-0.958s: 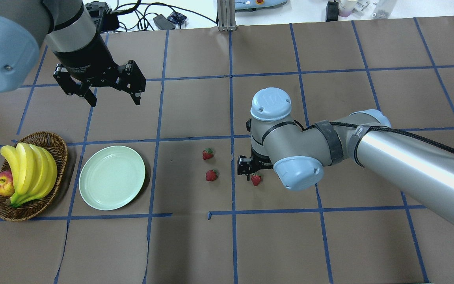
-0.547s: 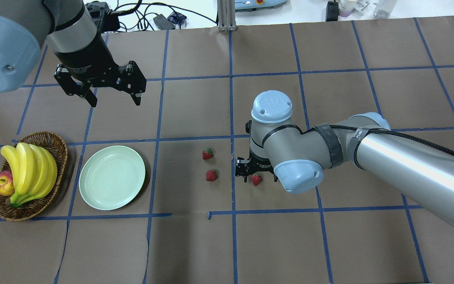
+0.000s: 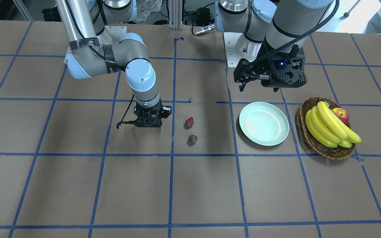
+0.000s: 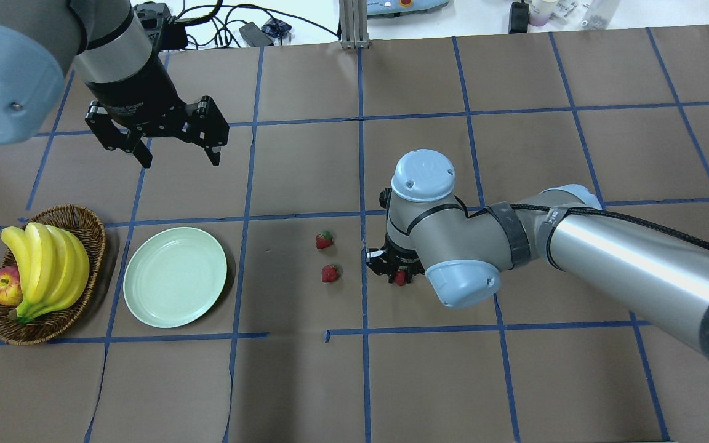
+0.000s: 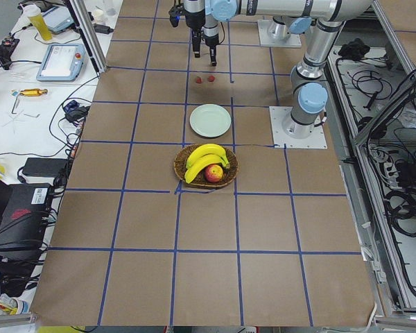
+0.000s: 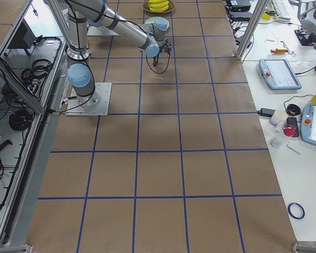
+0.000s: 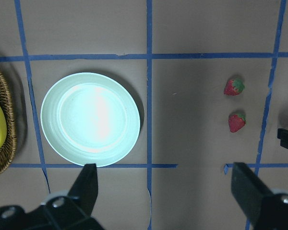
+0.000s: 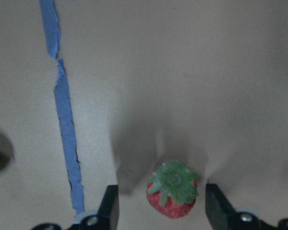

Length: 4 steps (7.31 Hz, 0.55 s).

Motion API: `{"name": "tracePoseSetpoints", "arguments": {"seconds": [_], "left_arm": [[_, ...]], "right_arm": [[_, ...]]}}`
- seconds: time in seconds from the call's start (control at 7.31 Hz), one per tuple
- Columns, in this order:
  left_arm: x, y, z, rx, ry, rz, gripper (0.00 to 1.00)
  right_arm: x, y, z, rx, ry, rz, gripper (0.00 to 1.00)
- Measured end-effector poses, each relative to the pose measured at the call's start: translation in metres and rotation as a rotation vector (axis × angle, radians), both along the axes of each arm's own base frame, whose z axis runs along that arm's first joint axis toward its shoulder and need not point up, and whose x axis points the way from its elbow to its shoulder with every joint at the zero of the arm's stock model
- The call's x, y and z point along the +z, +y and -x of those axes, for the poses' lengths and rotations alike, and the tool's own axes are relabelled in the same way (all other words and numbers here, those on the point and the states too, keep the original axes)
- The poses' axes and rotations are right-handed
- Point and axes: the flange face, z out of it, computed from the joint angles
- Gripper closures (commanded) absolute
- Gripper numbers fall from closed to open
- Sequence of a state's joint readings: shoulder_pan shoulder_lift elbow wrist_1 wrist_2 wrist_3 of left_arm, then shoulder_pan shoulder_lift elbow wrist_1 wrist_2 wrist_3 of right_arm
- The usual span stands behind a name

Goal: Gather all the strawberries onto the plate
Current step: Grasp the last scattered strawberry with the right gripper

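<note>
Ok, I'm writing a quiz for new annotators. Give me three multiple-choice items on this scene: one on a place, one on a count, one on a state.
1. Where is the plate relative to the basket?
A. inside it
B. beside it
C. on top of it

2. How many strawberries lie in the plate?
A. three
B. one
C. none

3. The right gripper is:
A. open around a strawberry
B. shut, holding nothing
C. open over the plate

Answers:
1. B: a gap shows between them.
2. C: the plate is bare.
3. A: in the right wrist view the jaws stand clear on both sides of a strawberry.
</note>
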<state>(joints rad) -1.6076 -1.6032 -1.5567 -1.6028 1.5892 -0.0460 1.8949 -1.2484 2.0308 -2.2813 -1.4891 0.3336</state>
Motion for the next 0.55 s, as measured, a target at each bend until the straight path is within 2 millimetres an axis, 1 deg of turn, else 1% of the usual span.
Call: {"name": "tracePoseSetpoints", "arguments": {"seconds": [0.14,0.27,0.41,0.55], "left_arm": [[0.0,0.0,0.0,0.0,0.0,0.0,0.0],[-0.001,0.0,0.001,-0.001,0.0,-0.003,0.0],[-0.003,0.001,0.001,-0.002,-0.001,-0.006,0.0],[-0.004,0.002,0.001,-0.003,-0.001,-0.008,0.0]], "right_arm": [[0.008,-0.006,-0.006,0.007,0.001,0.024,0.98],[0.018,-0.009,-0.018,0.021,-0.01,0.048,0.98],[0.03,-0.007,-0.04,0.028,-0.032,0.075,0.97],[0.044,-0.003,-0.07,0.008,-0.065,0.108,0.97]]}}
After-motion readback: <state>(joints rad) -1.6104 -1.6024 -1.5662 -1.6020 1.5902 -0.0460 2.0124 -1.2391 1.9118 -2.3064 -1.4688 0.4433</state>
